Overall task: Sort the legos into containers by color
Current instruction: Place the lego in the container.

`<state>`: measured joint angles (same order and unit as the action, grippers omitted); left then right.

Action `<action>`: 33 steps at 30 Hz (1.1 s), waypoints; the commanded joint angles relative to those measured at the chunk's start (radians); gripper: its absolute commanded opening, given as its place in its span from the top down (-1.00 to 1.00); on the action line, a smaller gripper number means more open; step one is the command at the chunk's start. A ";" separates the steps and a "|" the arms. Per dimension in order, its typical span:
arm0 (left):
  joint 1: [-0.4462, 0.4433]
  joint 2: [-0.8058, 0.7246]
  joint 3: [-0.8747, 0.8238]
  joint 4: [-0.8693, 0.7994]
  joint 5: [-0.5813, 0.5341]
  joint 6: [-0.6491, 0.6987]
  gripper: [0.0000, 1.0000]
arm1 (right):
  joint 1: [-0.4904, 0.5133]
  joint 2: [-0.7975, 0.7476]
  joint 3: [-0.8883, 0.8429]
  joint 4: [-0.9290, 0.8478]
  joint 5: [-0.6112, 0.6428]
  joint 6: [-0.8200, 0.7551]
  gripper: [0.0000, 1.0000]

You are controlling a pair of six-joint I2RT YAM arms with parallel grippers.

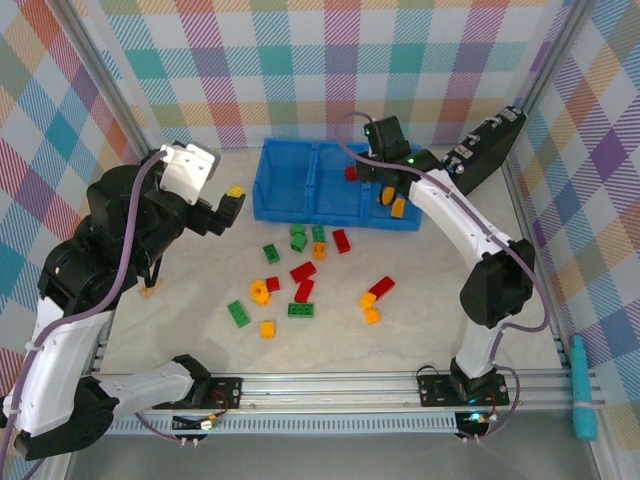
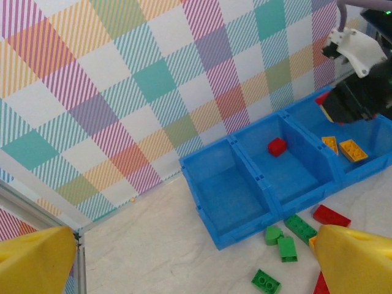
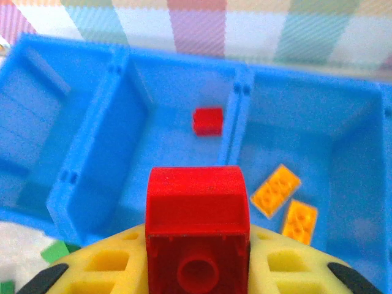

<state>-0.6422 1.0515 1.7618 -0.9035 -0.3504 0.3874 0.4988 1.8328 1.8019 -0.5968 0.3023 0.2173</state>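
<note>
The long blue bin (image 1: pixel 300 205) stands at the back, and its three containers also show in the right wrist view. My right gripper (image 3: pixel 197 245) is shut on a red lego (image 3: pixel 197 208) and hangs over the middle container (image 3: pixel 171 153), where another red lego (image 3: pixel 208 120) lies. Two orange legos (image 3: pixel 275 190) rest in the right container (image 3: pixel 343 122). The left container (image 3: pixel 30 128) holds nothing. Loose legos lie in front of the bin: green (image 1: pixel 270 252), red (image 1: pixel 303 271) and orange (image 1: pixel 267 328). My left gripper (image 1: pixel 232 205) is open beside the bin's left end, holding nothing.
A black flat case (image 1: pixel 485 150) leans at the back right, close to my right arm (image 1: pixel 470 230). Plaid walls close off the back and both sides. A metal rail (image 1: pixel 330 385) runs along the near edge. A teal tool (image 1: pixel 584 400) lies outside the frame, at the right.
</note>
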 commanded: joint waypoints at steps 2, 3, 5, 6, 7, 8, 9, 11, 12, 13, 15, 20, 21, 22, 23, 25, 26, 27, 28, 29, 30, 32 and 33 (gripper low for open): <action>-0.013 -0.016 -0.026 0.044 -0.024 0.033 -0.99 | 0.015 0.149 0.039 0.128 -0.026 -0.088 0.40; -0.013 -0.015 -0.023 0.041 -0.022 0.033 -0.99 | 0.019 0.176 0.060 0.144 -0.026 -0.095 0.40; -0.013 -0.016 -0.025 0.041 -0.020 0.033 -0.99 | 0.027 0.249 0.118 0.160 -0.035 -0.117 0.40; -0.013 -0.015 -0.026 0.040 -0.021 0.033 -0.99 | 0.030 0.281 0.144 0.159 -0.042 -0.125 0.40; -0.013 -0.014 -0.028 0.041 -0.022 0.034 -0.99 | 0.034 0.320 0.185 0.146 -0.050 -0.132 0.39; -0.013 -0.014 -0.031 0.042 -0.023 0.036 -0.99 | 0.036 0.359 0.226 0.130 -0.054 -0.136 0.39; -0.013 -0.012 -0.034 0.044 -0.024 0.039 -1.00 | 0.038 0.396 0.266 0.108 -0.054 -0.136 0.38; -0.013 -0.008 -0.042 0.048 -0.023 0.040 -0.99 | 0.041 0.475 0.360 0.046 -0.043 -0.138 0.37; -0.013 -0.006 -0.044 0.048 -0.022 0.041 -0.99 | 0.041 0.505 0.395 0.022 -0.031 -0.135 0.36; -0.013 -0.004 -0.047 0.050 -0.021 0.040 -0.99 | 0.043 0.533 0.425 0.004 -0.019 -0.134 0.35; -0.013 -0.003 -0.054 0.054 -0.016 0.038 -0.99 | 0.044 0.567 0.447 -0.001 -0.021 -0.139 0.32; -0.013 -0.004 -0.079 0.067 -0.016 0.039 -0.99 | 0.044 0.613 0.462 -0.022 -0.014 -0.145 0.24; -0.013 -0.004 -0.081 0.069 -0.016 0.039 -0.99 | 0.044 0.616 0.463 -0.024 -0.014 -0.147 0.21; -0.013 -0.004 -0.081 0.069 -0.015 0.039 -0.99 | 0.044 0.618 0.461 -0.026 -0.014 -0.148 0.19; -0.013 -0.002 -0.079 0.069 -0.013 0.038 -0.99 | 0.044 0.618 0.460 -0.026 -0.017 -0.152 0.15; -0.013 -0.002 -0.078 0.068 -0.006 0.035 -0.99 | 0.044 0.613 0.451 -0.021 -0.023 -0.157 0.09; -0.013 -0.003 -0.078 0.068 -0.004 0.034 -0.99 | 0.044 0.608 0.447 -0.019 -0.024 -0.157 0.06; -0.013 -0.004 -0.080 0.068 -0.003 0.034 -0.99 | 0.045 0.599 0.440 -0.013 -0.030 -0.158 0.03; -0.013 -0.003 -0.081 0.069 -0.004 0.034 -0.99 | 0.044 0.589 0.434 -0.011 -0.035 -0.157 0.02; -0.013 -0.005 -0.081 0.069 -0.004 0.034 -0.99 | 0.044 0.581 0.432 -0.012 -0.039 -0.158 0.00; -0.013 -0.004 -0.081 0.069 -0.002 0.034 -0.99 | 0.045 0.569 0.432 -0.020 -0.043 -0.156 0.00; -0.013 -0.006 -0.076 0.068 0.000 0.033 -1.00 | 0.048 0.532 0.414 -0.025 -0.050 -0.157 -0.01; -0.013 -0.006 -0.072 0.066 0.002 0.032 -0.99 | 0.052 0.502 0.390 -0.023 -0.054 -0.158 -0.01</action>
<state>-0.6441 1.0542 1.6878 -0.8612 -0.3573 0.4129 0.5392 2.4336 2.2150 -0.6048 0.2703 0.0689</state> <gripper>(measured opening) 0.997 0.504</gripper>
